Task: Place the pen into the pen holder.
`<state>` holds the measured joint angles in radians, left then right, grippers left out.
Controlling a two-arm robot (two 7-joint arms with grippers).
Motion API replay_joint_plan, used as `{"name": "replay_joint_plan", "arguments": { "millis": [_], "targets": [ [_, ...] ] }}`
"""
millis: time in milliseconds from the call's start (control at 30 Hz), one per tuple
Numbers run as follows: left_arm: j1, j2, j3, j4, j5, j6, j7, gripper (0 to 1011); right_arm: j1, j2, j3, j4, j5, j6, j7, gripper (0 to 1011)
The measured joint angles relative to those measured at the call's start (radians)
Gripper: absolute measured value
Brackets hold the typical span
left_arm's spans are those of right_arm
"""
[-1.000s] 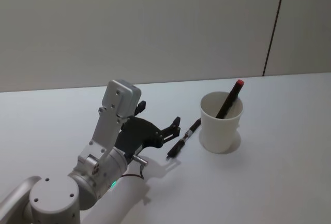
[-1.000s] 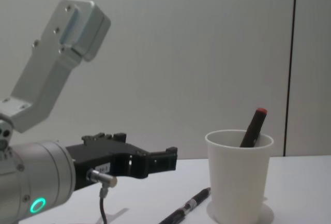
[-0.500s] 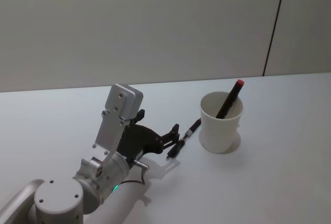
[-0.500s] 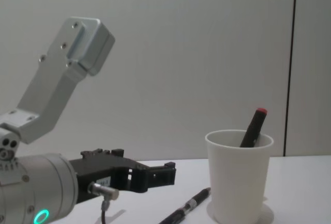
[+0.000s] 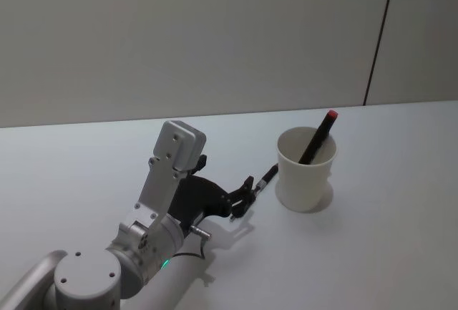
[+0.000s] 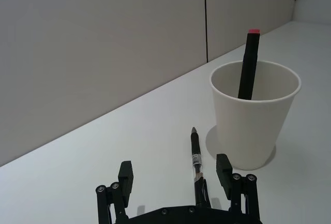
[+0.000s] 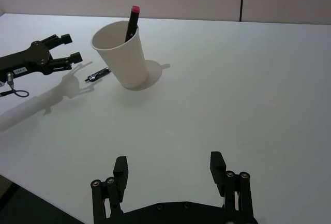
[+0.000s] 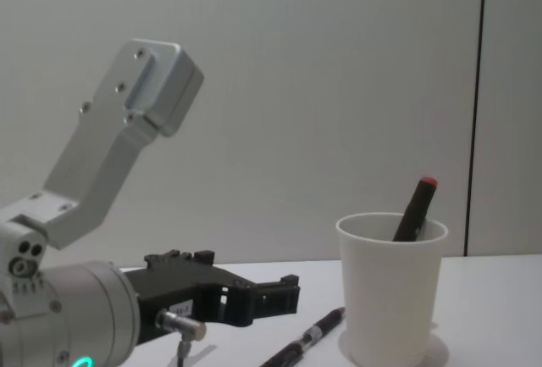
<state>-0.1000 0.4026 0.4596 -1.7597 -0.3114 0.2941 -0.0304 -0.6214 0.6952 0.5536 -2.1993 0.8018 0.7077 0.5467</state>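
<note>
Fingers (image 6: 125,175) of my left gripper (image 5: 242,194) apart, still above and short of the pen (image 6: 195,149) lying just beside the pen holder (image 5: 305,174), which holds a red-capped marker (image 5: 319,138); my right gripper (image 7: 169,168) parked well away, fingers apart.

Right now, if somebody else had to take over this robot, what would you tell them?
Left gripper: open, still above and short of the pen, not gripping it.
Right gripper: open, parked well away from the pen holder.
The pen lies on the table beside the pen holder, which already holds a red-capped marker.
Done: part of the approach. Left: reach and grasp the pen, lift it, drop it in.
</note>
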Motion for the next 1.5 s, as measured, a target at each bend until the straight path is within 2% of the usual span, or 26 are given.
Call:
{"name": "replay_joint_plan", "arguments": {
  "millis": [533, 767, 1133, 1500],
  "targets": [
    [-0.003, -0.019, 0.002, 0.025, 0.026, -0.029, 0.009, 1000, -0.001, 0.000, 0.001, 0.000, 0.000, 0.000, 0.000, 1002],
    [-0.020, -0.044, 0.004, 0.058, 0.021, -0.012, -0.008, 1001, -0.001, 0.000, 0.001, 0.000, 0.000, 0.000, 0.000, 1001],
    [-0.040, -0.100, 0.028, 0.137, 0.007, -0.015, -0.021, 1001, -0.001, 0.000, 0.001, 0.000, 0.000, 0.000, 0.000, 1002],
    [-0.028, -0.114, 0.041, 0.151, 0.010, -0.018, -0.005, 1001, -0.001, 0.000, 0.001, 0.000, 0.000, 0.000, 0.000, 1002]
  ]
}}
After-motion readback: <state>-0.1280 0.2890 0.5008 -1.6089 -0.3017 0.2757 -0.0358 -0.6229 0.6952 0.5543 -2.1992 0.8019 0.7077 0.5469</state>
